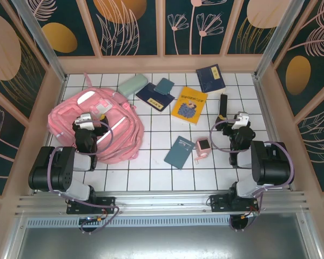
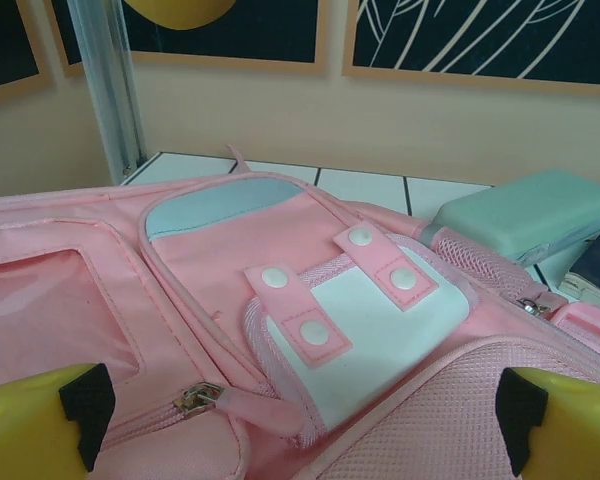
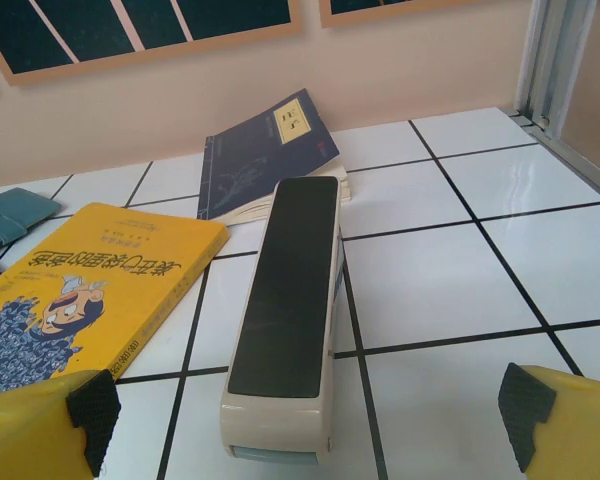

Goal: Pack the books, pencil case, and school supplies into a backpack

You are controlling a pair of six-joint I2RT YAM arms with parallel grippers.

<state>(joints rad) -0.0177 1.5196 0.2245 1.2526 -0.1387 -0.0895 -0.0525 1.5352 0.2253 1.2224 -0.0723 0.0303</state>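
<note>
Nothing packed yet; backpack (image 1: 97, 127) lies flat; books (image 1: 189, 105), pencil case (image 1: 132, 85) loose on tabletop (image 1: 151, 172); left gripper (image 2: 305, 410), right gripper (image 3: 310, 405): jaws wide apart, empty.

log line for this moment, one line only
left gripper open over backpack | right gripper open, lined up on black bar | pencil case, yellow book on table | nothing gripped

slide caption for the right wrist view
Right fingers open before the slim black bar, yellow book beside it, navy book beyond.
</note>
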